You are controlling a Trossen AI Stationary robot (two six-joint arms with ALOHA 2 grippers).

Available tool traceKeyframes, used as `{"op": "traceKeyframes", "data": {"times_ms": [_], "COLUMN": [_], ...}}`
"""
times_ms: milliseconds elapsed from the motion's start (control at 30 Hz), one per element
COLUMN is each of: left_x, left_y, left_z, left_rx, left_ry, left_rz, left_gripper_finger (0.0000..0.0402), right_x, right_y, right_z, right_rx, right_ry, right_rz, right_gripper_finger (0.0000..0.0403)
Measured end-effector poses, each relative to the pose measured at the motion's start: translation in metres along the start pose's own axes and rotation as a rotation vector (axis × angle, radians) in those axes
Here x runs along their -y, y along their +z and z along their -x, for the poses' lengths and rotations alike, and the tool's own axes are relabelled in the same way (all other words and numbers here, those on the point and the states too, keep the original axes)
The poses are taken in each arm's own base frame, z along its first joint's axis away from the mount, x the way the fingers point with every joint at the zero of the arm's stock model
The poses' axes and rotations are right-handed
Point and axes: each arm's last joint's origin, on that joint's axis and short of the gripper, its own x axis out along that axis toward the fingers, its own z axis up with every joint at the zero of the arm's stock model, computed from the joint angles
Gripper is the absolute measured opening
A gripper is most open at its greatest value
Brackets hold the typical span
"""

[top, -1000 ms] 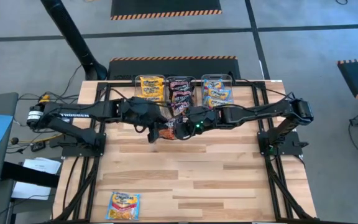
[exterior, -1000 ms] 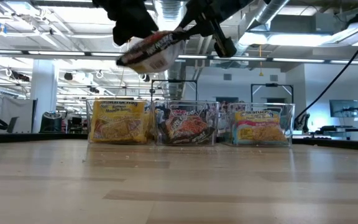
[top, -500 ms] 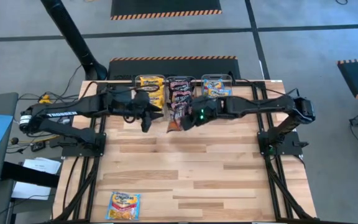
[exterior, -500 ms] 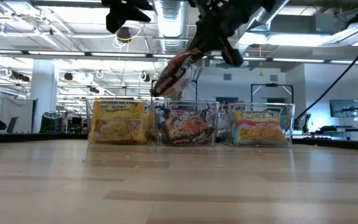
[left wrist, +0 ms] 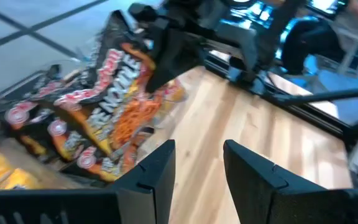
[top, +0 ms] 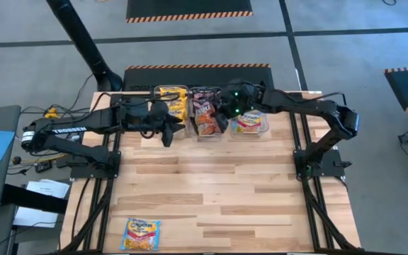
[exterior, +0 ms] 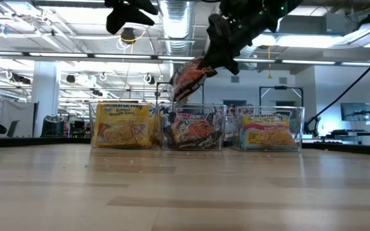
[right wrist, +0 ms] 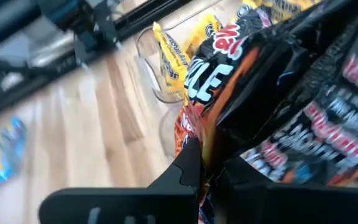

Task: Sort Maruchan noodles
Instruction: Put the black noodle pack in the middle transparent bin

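Observation:
A dark maroon and orange noodle packet hangs over the middle clear bin, with my right gripper shut on it. The same packet shows in the high view above the bin of dark packets. The yellow packets' bin stands to its left, the light blue packets' bin to its right. My left gripper stands open and empty just left of the middle bin. A loose light blue packet lies flat at the near left. My right gripper pinches the dark packet by an edge between its two fingers. The fingers come slanting down from the table's right. The packet hangs tilted below them, over the middle bin and clear of the table.
The three clear bins stand in a row along the table's far edge. Black frame rails run along both sides of the wooden table. Bare wood lies between the bins and the loose packet.
My right gripper has carried the dark packet from the table's middle toward the far edge, over the middle bin, rolling as it went. The packet has tipped from nearly level to hanging steeply. My left gripper has risen and drawn back leftward from the packet.

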Motion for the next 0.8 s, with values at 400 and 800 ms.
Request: {"op": "traceKeyframes", "data": {"times_ms": [400,800], "left_x": [-0.002,-0.003], "left_y": [0.001,0.001], "left_z": [0.000,0.000], "left_rx": [0.030,0.030], "left_ry": [0.080,0.081], "left_rz": [0.034,0.034], "left_gripper_finger": [0.0122,0.0122], "right_x": [0.010,-0.001], "right_y": [-0.014,-0.017], "right_z": [-0.013,-0.016], "right_rx": [-0.021,-0.031], "right_ry": [0.003,0.035], "right_rz": [0.372,0.578], "right_gripper_finger": [0.0025,0.0025]}}
